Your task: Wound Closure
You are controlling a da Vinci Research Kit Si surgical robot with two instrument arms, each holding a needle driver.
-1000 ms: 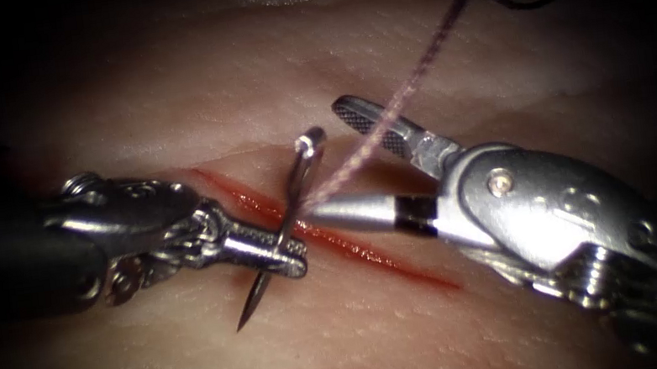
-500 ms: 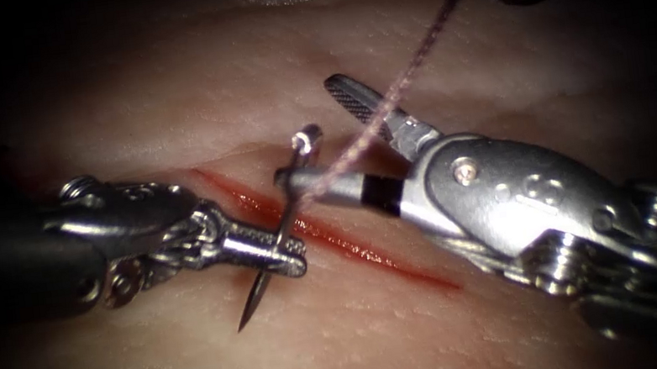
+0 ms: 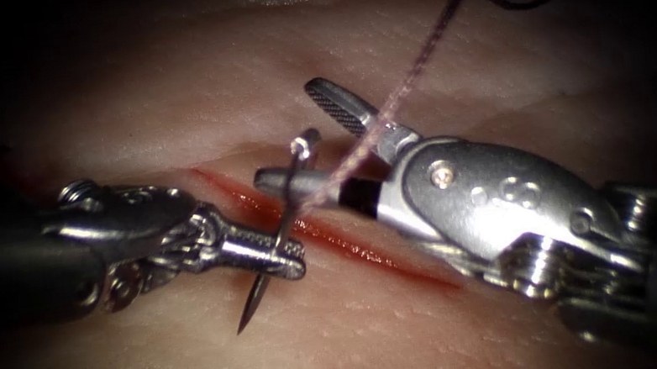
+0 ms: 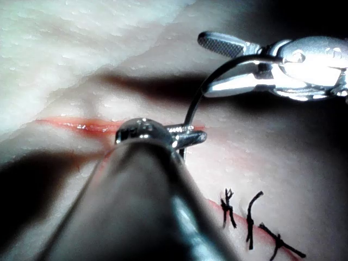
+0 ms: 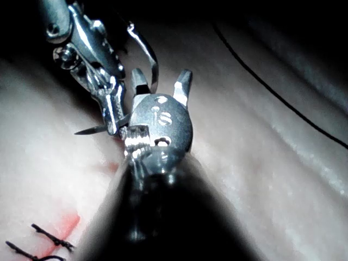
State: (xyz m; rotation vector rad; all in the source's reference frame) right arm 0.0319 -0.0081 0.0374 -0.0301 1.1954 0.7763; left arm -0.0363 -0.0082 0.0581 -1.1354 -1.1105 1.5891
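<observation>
While the left tool (image 3: 291,253) grips one needle (image 3: 288,208) near its point, the right tool (image 3: 289,139) gapes, seemingly empty.

two tools are counted: the left tool (image 3: 291,253) and the right tool (image 3: 297,142), each with two jaws. one curved needle (image 3: 288,202) is counted, with one thread (image 3: 409,85) trailing from it. one open cut (image 3: 327,235) is seen in one piece of tissue (image 3: 163,87). three finished stitches (image 4: 250,217) are counted in the left wrist view; two stitches are made out in the right wrist view.
</observation>
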